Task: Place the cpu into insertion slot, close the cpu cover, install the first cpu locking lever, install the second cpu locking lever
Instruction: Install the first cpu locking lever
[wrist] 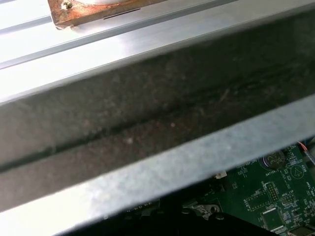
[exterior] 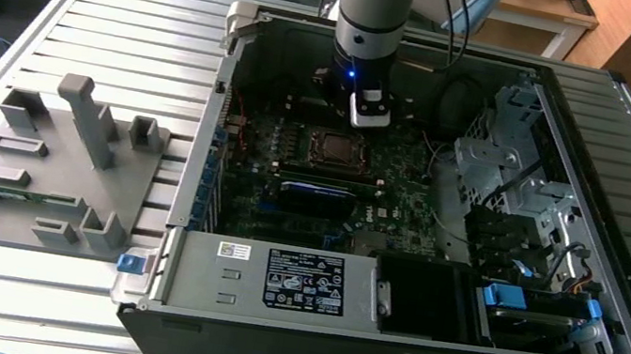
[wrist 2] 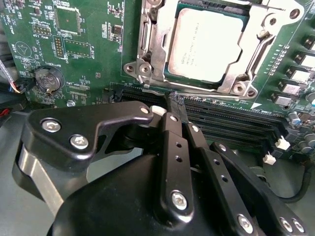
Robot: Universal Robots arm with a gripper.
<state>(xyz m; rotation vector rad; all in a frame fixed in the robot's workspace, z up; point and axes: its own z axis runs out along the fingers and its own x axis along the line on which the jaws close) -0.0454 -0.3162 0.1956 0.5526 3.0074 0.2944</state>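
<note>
The cpu (wrist 2: 206,42) lies flat in the insertion slot (exterior: 334,147), dull silver top up. The cpu cover (wrist 2: 156,46), a silvery frame with a cut-out centre, lies down around the chip's edges. In the second wrist view my gripper (wrist 2: 174,101) hovers just beside the socket's corner, over the memory slots, its black fingers (wrist 2: 172,147) pressed together with nothing between them. In the exterior view the gripper (exterior: 365,120) hangs inside the open computer case, just behind the socket. Whether the locking levers are latched I cannot tell.
Long black memory slots (wrist 2: 236,123) run beside the socket, and a coin battery (wrist 2: 47,78) sits on the green board. The case wall (wrist: 157,162) is close to the wrist. A power supply (exterior: 298,284), drive cage (exterior: 517,190) and grey fixture (exterior: 51,164) surround the work area.
</note>
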